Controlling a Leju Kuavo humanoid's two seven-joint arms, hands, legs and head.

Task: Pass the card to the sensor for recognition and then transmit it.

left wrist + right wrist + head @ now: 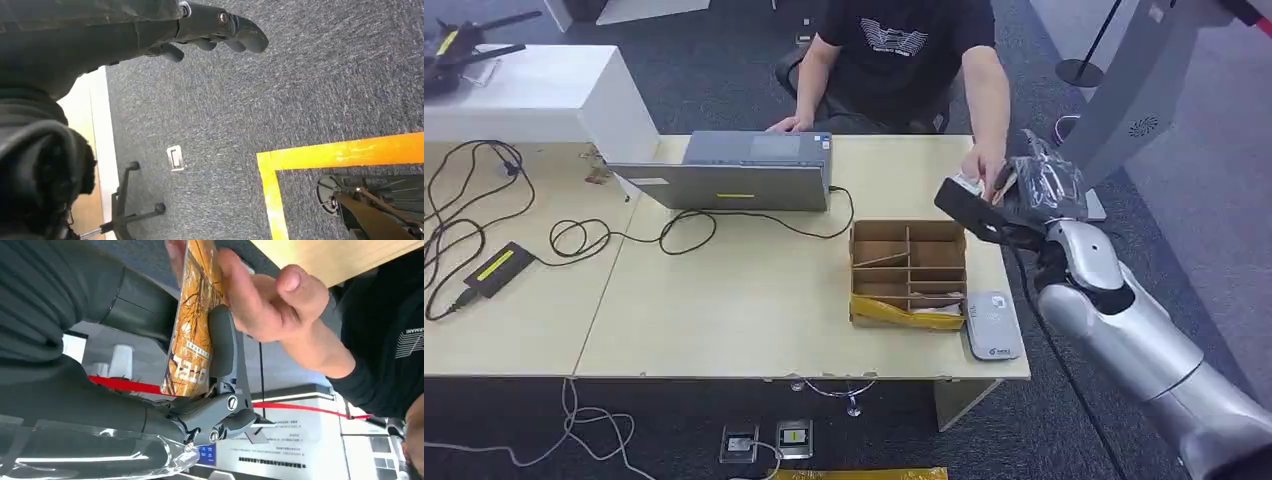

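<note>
Fingers [222, 347] of our right hand [1034, 190], dark, smooth and jointed, pinch the glossy orange patterned card [192, 325] against the thumb, above the far right table edge. A person's hand [260, 300] grips the same card from the other side. Our left hand [200, 25] hangs over grey carpet, fingers nearly straight and, as far as we can tell, holding nothing. Beyond, a flat grey sensor pad [992, 325] lies beside a partitioned cardboard box [909, 270] on the pale wooden table [744, 300].

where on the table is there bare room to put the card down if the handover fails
The widest bare patch of table lies between the laptop and the front edge, left of the cardboard organizer. It is crowded on the right: the card reader sits beside the organizer, and cables cover the left end.
</note>
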